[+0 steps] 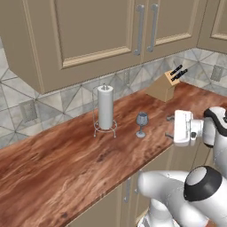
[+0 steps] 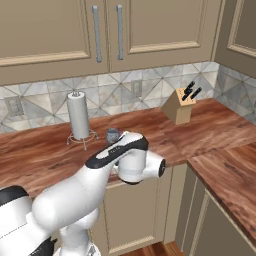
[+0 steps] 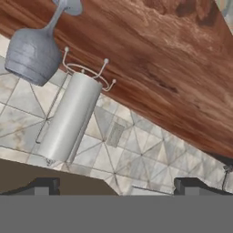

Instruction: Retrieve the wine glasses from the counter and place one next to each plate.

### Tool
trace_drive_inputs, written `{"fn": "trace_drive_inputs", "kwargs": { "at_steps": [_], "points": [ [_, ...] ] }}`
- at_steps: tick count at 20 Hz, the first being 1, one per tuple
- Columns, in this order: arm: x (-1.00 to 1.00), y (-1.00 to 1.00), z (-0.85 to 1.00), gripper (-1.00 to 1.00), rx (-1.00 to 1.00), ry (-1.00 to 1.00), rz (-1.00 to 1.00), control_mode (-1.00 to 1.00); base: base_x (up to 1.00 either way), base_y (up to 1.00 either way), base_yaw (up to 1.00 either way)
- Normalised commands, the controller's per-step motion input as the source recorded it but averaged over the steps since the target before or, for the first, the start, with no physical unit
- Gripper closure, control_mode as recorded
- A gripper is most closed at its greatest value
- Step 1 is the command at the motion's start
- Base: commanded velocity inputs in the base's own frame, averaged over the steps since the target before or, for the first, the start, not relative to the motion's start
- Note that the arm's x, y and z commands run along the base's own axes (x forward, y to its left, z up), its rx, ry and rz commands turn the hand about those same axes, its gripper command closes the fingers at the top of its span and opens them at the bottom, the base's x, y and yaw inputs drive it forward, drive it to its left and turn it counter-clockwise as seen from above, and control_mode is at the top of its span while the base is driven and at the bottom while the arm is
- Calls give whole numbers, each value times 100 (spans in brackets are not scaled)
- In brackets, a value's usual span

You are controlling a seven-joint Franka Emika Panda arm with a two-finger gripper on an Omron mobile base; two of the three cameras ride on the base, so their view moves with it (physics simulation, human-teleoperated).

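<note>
Approach step: claw (image 1: 167,127) wide open, empty, level beside glass (image 1: 141,123) on bench (image 1: 66,164). Next: advance so jaws straddle the bowl, then close.

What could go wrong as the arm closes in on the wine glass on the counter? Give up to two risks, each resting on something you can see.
1. The wine glass stands on a thin stem and a small foot. The open gripper is level with it, to its side, so a finger could probably tip it.
2. The paper-towel roll in its wire holder stands close beside the glass on the counter; a wide sweep might knock it.
</note>
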Motion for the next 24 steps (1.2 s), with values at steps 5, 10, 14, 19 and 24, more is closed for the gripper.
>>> {"fn": "trace_drive_inputs", "kwargs": {
  "at_steps": [5, 10, 14, 19, 24],
  "points": [
    [48, -16, -27, -100, 1, 31, 0, -100, 0, 0, 0],
    [22, -5, -31, -100, 0, 9, 0, -100, 0, 0, 0],
    [16, -4, -29, -100, 0, 0, 0, -100, 0, 0, 0],
    [31, 0, -36, -100, 0, -1, 0, -100, 0, 0, 0],
    [32, 0, -14, -100, 0, -1, 0, -100, 0, 0, 0]
  ]
}}
